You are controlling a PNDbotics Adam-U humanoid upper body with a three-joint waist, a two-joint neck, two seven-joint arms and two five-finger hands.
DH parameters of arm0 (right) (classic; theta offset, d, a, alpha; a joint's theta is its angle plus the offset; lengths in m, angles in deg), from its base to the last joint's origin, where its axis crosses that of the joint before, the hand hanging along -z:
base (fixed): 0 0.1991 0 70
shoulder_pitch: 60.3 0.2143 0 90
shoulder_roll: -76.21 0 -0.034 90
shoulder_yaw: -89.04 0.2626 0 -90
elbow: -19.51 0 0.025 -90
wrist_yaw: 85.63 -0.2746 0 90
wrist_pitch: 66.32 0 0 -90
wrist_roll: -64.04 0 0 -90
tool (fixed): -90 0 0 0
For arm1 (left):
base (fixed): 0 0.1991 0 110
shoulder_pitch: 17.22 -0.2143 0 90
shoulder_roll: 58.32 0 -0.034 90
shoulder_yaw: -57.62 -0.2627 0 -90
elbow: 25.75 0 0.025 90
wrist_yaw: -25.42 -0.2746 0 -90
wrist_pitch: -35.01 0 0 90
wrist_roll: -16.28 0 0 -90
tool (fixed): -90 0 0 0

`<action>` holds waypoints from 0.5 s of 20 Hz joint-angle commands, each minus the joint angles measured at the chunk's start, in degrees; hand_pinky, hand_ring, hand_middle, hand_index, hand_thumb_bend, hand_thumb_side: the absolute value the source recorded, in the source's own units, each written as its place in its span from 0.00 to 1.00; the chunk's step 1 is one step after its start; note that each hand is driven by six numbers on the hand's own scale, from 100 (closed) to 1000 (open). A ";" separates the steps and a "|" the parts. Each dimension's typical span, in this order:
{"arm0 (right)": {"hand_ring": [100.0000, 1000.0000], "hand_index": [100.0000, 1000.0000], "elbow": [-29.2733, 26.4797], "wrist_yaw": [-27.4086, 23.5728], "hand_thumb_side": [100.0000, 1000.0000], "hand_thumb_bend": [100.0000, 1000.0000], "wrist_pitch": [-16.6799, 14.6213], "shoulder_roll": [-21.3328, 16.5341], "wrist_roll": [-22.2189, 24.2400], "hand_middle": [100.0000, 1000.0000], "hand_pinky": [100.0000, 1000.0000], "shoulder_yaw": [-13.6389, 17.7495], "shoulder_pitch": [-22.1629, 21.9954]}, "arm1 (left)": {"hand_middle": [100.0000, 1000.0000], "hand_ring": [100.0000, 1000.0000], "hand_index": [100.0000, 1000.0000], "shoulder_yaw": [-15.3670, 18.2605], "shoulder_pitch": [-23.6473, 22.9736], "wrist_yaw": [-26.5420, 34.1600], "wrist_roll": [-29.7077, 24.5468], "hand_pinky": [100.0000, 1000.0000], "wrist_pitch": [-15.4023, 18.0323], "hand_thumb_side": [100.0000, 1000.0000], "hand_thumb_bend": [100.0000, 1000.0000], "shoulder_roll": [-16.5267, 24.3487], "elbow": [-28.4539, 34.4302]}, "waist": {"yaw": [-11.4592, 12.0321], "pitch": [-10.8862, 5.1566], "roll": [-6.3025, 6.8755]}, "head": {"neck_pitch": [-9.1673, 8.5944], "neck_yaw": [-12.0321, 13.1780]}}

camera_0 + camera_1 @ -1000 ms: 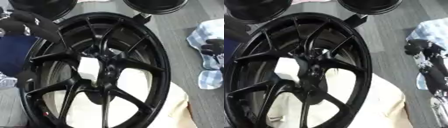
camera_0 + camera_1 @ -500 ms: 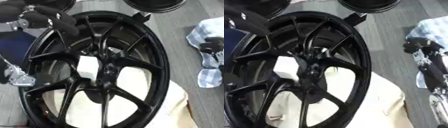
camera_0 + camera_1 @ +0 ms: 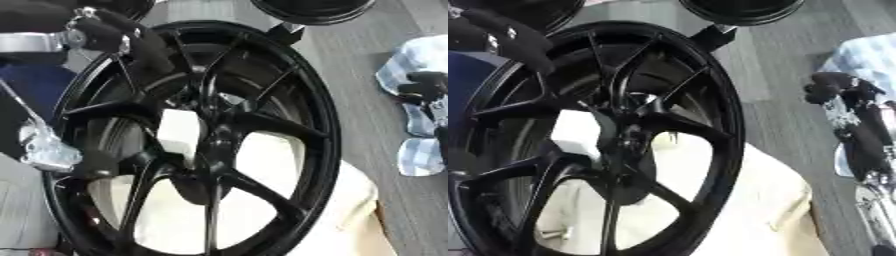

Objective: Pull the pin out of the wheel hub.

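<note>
A large black wheel hub (image 3: pixel 306 125) with thin spokes lies on a cream cloth (image 3: pixel 350 220). A white blocky pin (image 3: pixel 179 131) sticks up at the hub's centre. My left hand (image 3: pixel 131 42) comes in from the upper left and hangs over the rim's upper left part. Its dark fingers (image 3: pixel 522 42) are stretched toward the spokes, short of the pin and holding nothing. My right hand (image 3: pixel 842 90) rests at the right edge beside the wheel, fingers loosely bent and empty.
Two more black wheels (image 3: pixel 315 9) (image 3: pixel 531 10) lie at the top edge. A blue checked cloth (image 3: pixel 420 55) lies at the right under my right hand. Something dark blue (image 3: pixel 39 85) lies left of the hub.
My left hand has moved rightward from the upper left corner to over the rim, closer to the centre. The right hand has stayed put.
</note>
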 commanded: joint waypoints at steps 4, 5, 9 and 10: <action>0.69 0.52 -0.73 -0.64 0.40 0.24 -0.09 -1.51 -0.19 0.65 0.72 0.63 0.04 | 0.77 0.95 0.90 -0.56 1.01 -3.94 -1.45 0.96 -5.79 0.59 0.51 -1.31 0.49 | -0.02 -1.82 -0.34 | 0.57 -0.06; 0.69 0.52 -0.73 -0.67 0.40 0.24 -0.09 -1.49 -0.20 0.65 0.72 0.65 0.04 | 0.77 0.94 0.90 -0.82 0.94 -4.88 -1.47 0.96 -6.77 0.60 0.50 -1.70 0.49 | -0.06 -1.83 -0.34 | 0.67 -0.02; 0.69 0.52 -0.73 -0.82 0.40 0.24 -0.15 -1.48 -0.21 0.65 0.72 0.69 0.16 | 0.75 0.93 0.89 -1.80 1.25 -7.09 -1.68 0.95 -10.47 0.59 0.49 -3.20 0.49 | -0.14 -1.84 -0.36 | 1.11 -0.09; 0.69 0.52 -0.73 -0.87 0.40 0.24 -0.14 -1.47 -0.21 0.65 0.72 0.70 0.19 | 0.75 0.93 0.89 -2.01 1.39 -7.18 -1.73 0.95 -11.48 0.59 0.49 -3.50 0.49 | -0.17 -1.83 -0.37 | 1.19 -0.11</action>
